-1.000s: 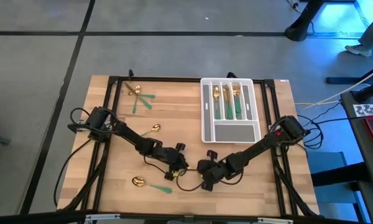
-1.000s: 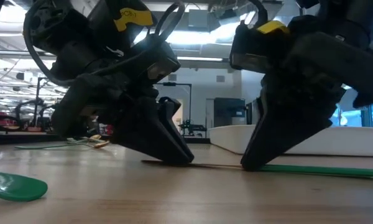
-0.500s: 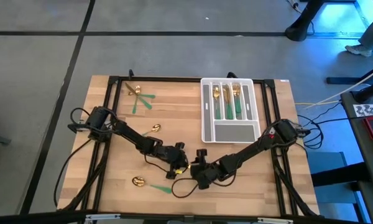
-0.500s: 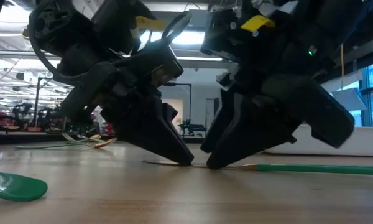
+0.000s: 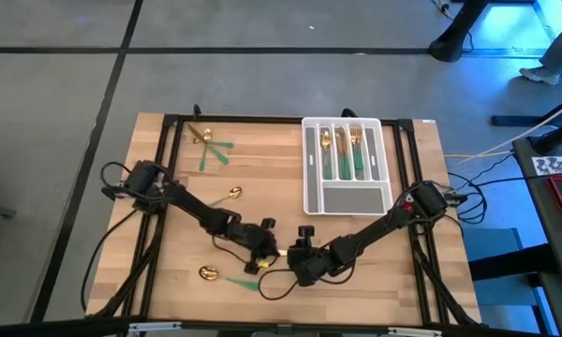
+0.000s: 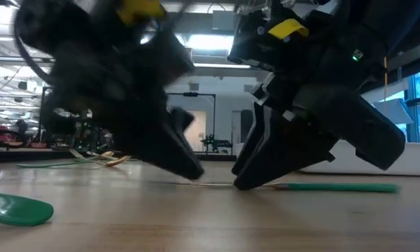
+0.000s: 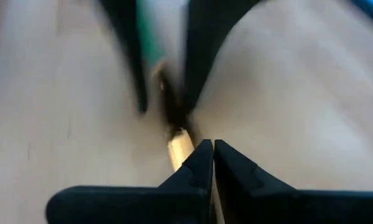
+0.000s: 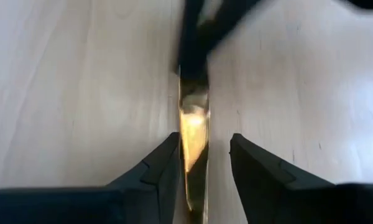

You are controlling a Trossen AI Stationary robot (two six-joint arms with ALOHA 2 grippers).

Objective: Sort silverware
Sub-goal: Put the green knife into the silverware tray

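Note:
A knife lies flat on the table between my two grippers, its gold blade (image 8: 193, 127) toward the left gripper and its green handle (image 6: 336, 187) toward the table's right. My right gripper (image 8: 204, 163) is open, pointing down, with one finger on each side of the blade; its tips are at the tabletop (image 6: 240, 183). My left gripper (image 7: 212, 152) is shut, just beside the blade's free end (image 7: 179, 147). In the high view both grippers (image 5: 262, 247) (image 5: 301, 260) stand over the knife and hide all but a short bit of its blade. My left gripper's shut fingertips (image 7: 202, 163) stand right beside the blade's free end; I cannot tell whether they touch it. My right gripper straddles the blade, which lies close along one finger (image 8: 168, 163); I cannot tell whether that finger touches it.
A grey-white slotted tray (image 5: 309, 168) at the far right holds several pieces of silverware. Loose pieces lie at the far left (image 5: 210, 147), at mid left (image 5: 232, 195) and near the front (image 5: 211, 273); the front piece's green handle end shows in the low view (image 6: 14, 208). Cables trail beside the arms.
My right gripper has gone toward the table's left along the knife, from the handle's start onto the blade. My left gripper has drawn back a little toward the left and up off the blade's end. The knife has slid: its handle's free end now shows in the low view.

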